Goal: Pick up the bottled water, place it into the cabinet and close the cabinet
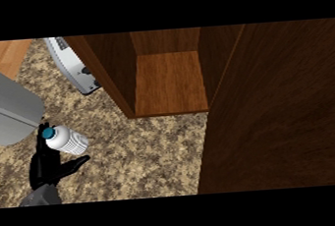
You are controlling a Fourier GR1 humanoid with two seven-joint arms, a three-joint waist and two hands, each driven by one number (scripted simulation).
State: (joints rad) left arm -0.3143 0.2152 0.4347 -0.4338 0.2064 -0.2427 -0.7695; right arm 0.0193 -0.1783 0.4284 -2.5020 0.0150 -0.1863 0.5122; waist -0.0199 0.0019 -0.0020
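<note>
Just beside the bottled water (67, 139), left hand (49, 167) open; holding nothing.

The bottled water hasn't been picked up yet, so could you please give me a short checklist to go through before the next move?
1. Bottled water on the counter, cap on: ok.
2. Left robot hand beside the bottle, fingers open: ok.
3. Fingers curled round the bottle: not ok, not yet.
4. Cabinet open, shelf visible: ok.
5. Cabinet door swung open, away from the bottle: ok.
6. Right robot hand's position: cannot tell, not in view.
</note>
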